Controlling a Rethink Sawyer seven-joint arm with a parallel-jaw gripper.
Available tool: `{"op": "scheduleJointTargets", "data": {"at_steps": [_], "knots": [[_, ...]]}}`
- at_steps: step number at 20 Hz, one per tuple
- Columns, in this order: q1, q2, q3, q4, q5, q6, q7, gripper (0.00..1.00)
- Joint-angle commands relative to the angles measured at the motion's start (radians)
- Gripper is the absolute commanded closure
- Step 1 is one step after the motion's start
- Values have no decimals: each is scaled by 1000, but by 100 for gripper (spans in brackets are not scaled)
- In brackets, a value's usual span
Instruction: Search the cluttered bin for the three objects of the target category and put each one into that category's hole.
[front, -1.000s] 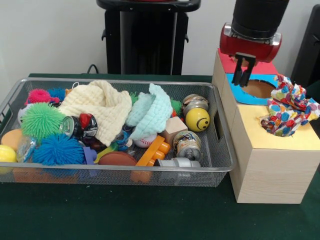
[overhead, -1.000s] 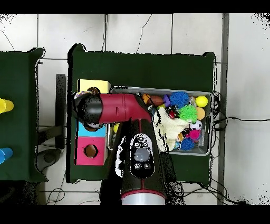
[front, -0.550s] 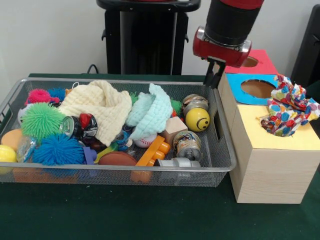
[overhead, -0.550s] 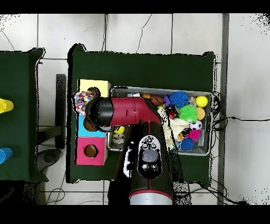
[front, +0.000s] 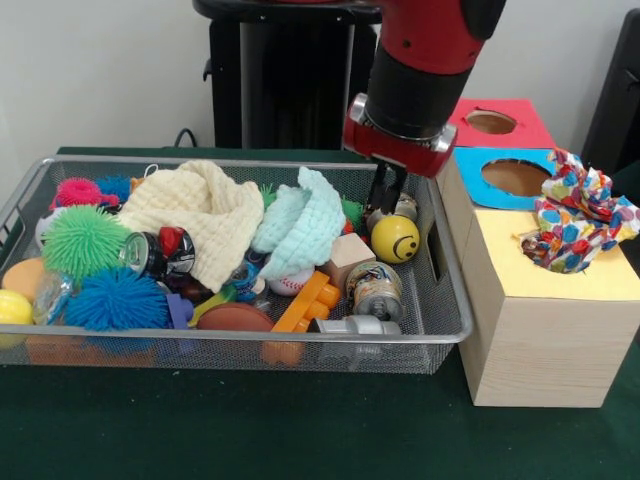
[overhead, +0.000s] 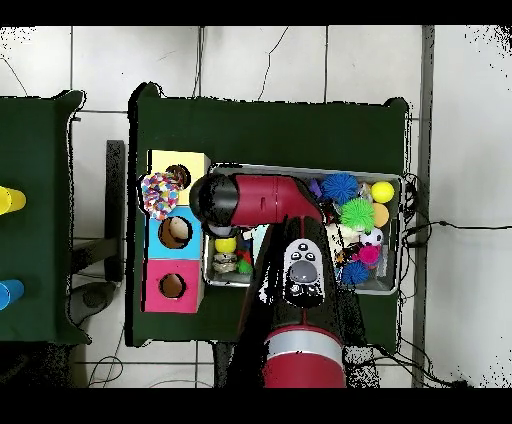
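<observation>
The claw (front: 385, 190) hangs above the mesh bin (front: 445, 300) at its box-side end, just above the yellow smiley ball (front: 395, 239); whether it is wide or narrow I cannot tell. The patterned cloth (front: 578, 222) (bunched) sits in the box's yellow hole (front: 560, 275), well apart.

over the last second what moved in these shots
The gripper swung from above the blue hole of the box across to the bin and came down above it, near the yellow smiley ball. It carried nothing. The toys, cloths and the patterned cloth on the yellow hole stayed put.
</observation>
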Motion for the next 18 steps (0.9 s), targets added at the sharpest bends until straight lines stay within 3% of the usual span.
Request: {"op": "scheduleJointTargets", "data": {"at_steps": [1,9,18], "knots": [[-34,80,22,-72,-74,-47,2,100],[-25,77,24,-60,-80,-108,13,100],[-17,72,29,-56,-74,-106,20,100]]}}
